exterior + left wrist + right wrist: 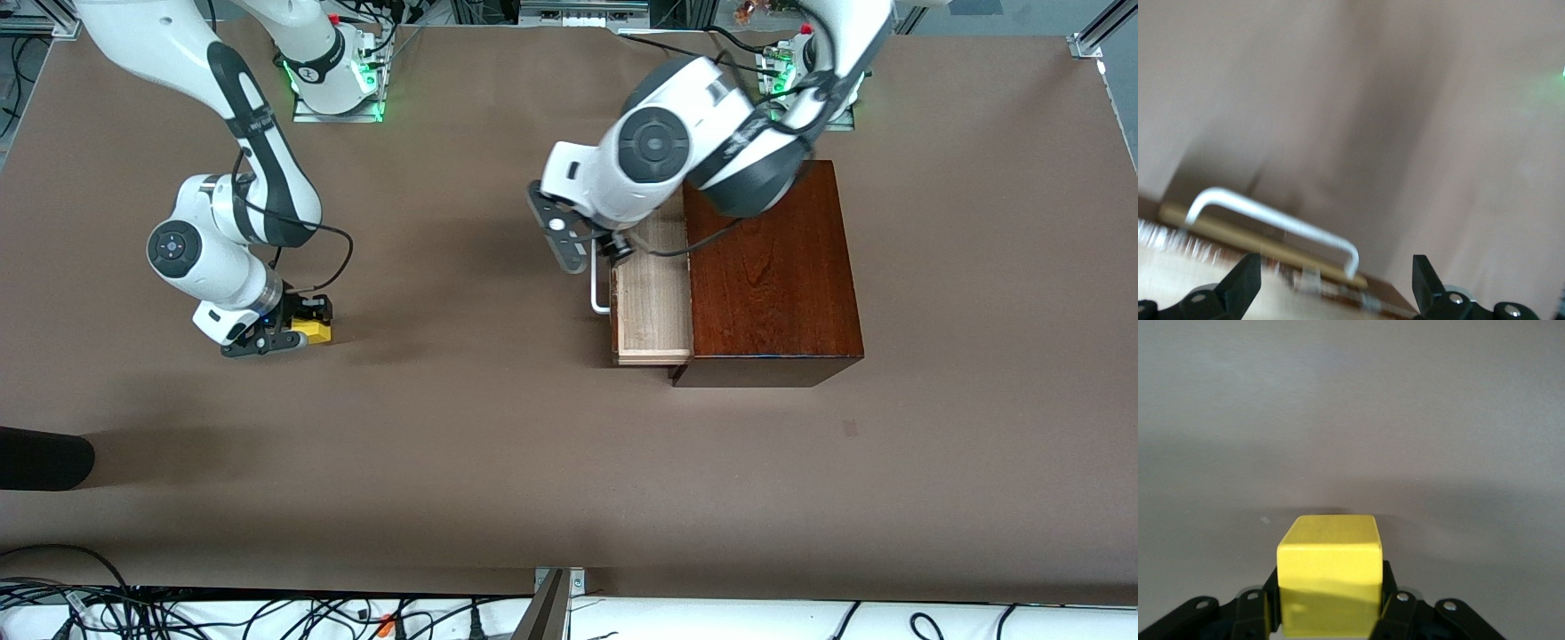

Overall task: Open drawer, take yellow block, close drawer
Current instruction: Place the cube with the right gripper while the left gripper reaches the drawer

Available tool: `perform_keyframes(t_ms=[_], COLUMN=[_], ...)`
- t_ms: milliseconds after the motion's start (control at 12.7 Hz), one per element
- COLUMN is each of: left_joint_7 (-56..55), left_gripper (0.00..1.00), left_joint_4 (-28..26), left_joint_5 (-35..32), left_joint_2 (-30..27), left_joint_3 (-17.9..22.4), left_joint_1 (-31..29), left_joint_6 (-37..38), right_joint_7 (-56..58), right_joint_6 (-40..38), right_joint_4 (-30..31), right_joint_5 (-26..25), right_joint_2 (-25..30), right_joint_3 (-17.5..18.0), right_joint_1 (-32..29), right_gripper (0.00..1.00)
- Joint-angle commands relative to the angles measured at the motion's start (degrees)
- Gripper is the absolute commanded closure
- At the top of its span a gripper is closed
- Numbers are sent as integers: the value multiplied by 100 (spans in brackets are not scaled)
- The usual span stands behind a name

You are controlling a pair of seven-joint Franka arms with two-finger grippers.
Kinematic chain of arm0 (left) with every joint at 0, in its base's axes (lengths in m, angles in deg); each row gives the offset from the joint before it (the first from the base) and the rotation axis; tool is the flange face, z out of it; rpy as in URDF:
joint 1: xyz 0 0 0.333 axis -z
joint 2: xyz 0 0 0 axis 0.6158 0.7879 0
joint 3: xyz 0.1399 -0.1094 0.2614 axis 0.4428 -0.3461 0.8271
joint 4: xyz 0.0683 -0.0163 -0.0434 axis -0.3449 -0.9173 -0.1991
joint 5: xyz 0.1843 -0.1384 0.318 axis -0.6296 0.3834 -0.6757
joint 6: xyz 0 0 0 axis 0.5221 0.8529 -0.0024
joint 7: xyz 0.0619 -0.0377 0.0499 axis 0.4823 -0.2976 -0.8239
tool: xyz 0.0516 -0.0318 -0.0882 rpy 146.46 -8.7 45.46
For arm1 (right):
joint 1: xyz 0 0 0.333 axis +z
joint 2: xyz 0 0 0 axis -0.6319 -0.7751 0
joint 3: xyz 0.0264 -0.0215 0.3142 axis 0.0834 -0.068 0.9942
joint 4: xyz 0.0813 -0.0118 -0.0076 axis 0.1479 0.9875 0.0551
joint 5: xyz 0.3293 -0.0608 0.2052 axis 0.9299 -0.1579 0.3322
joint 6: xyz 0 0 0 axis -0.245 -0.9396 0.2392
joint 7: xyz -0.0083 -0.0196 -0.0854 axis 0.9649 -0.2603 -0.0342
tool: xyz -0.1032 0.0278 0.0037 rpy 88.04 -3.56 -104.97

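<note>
The drawer (653,302) stands pulled out of the dark mahogany box (769,267), its pale wood tray showing and its white handle (597,298) toward the right arm's end. My left gripper (613,252) is open over the drawer's front, just above the handle (1271,217), with its fingers (1245,283) spread wide and holding nothing. My right gripper (302,336) is shut on the yellow block (313,331) low at the table, at the right arm's end. In the right wrist view the block (1329,570) sits between the black fingers (1395,603). I cannot tell whether it rests on the table.
A black object (40,458) pokes in at the table's edge at the right arm's end, nearer the front camera. Cables (267,613) run along the table's near edge. The brown table (498,444) is bare between the block and the box.
</note>
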Motion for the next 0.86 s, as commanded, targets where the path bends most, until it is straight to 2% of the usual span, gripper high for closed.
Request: perform_keyframes(t_ms=[0,157,314,393,471,786], left_joint_7=[749,1039,1303,1539,1672,2060], left_gripper=[0,0,0,0,0,0], left_joint_4=[241,215,162,162,101,-57], left_joint_5=[-592,-1487,-1685,-1702,-1703,-1949], left_joint_2=[408,610,821,883,901,945], left_joint_3=[38,38,30,38,73,152], left_joint_1=[361,599,609,600,574,390], left_joint_6=[-285,-382,-523,-602,-689,-690], right_joint_7=[-158,-158,-132,-132,-123,-88], right_joint_6=[230,344,354,354,354,118], right_joint_4=[-26,-43,-43,-52,-52,-202], right_joint_5=[87,87,87,87,87,87], right_joint_2=[-180,-276,-320,-338,-312,406], right_joint_3=[89,89,89,89,89,80], right_joint_1=[-155,-164,-164,-164,-190,-304], right_gripper=[92,89,64,27,0,0])
